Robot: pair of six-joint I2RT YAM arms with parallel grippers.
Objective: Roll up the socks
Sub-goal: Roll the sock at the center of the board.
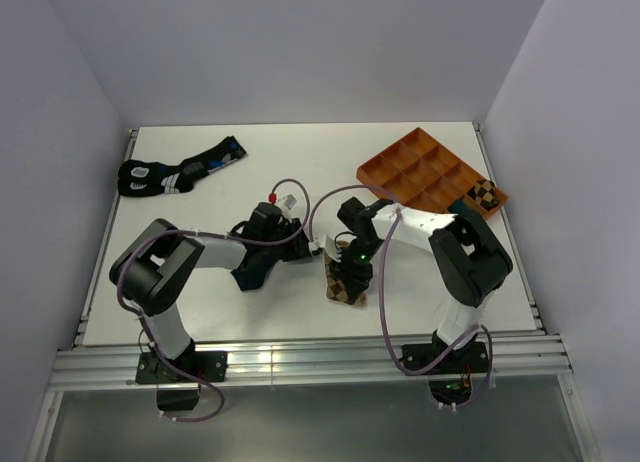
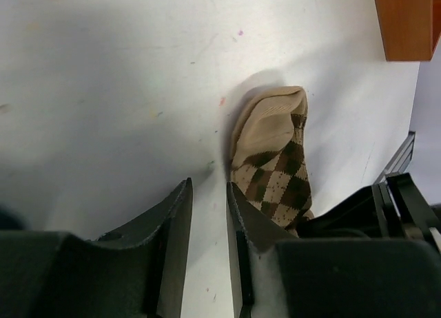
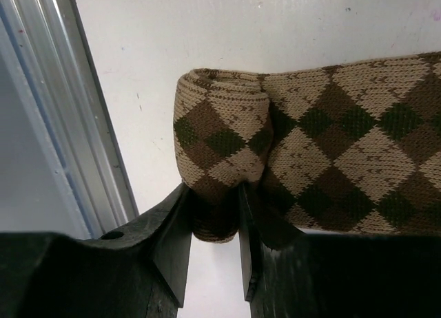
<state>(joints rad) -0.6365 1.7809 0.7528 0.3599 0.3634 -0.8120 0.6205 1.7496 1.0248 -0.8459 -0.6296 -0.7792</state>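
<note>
On worktop, mid-roll: right pincer nipping tan argyle sock, left pincer narrow, empty; next, a tight onward turn

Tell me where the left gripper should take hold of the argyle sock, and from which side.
Probably the plain tan end of the argyle sock: it lies free, while the right gripper pinches the rolled end. Bring the left gripper in from the sock's open side, opposite the right gripper, where nothing blocks it.
</note>
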